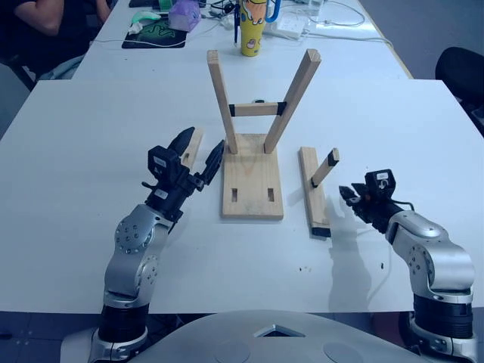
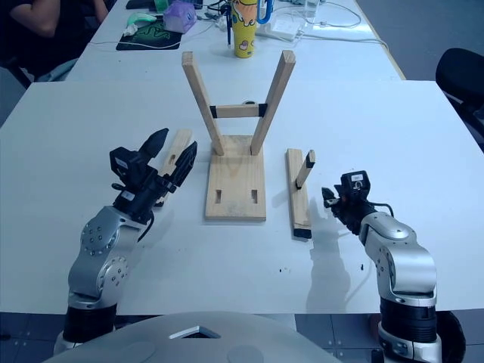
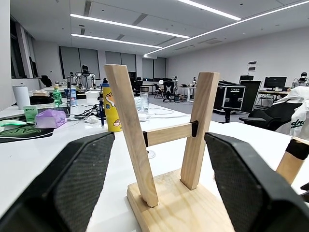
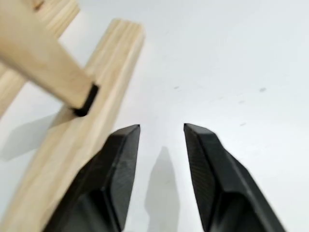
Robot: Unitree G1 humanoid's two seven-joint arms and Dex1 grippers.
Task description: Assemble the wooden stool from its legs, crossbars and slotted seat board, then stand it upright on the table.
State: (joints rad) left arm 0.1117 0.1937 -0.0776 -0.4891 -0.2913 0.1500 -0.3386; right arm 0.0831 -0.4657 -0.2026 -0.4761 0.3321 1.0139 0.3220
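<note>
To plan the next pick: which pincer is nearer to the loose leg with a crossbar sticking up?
Right. The right pincer sits just beside that leg; the left pincer is across the seat board.

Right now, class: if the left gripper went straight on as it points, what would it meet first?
Probably the crossbar joining the two standing legs in the seat board; it sits centred between the fingers of the open left gripper. Depth is unclear, so the nearer leg might come first.

Lighting bright, even, from overhead: ceiling light strips (image 3: 130, 19) run across room. White table (image 1: 91, 151) uniformly lit. Shadows soft and faint, falling toward table's near edge, beside loose leg (image 1: 316, 208) and under right gripper (image 1: 346, 197).
</note>
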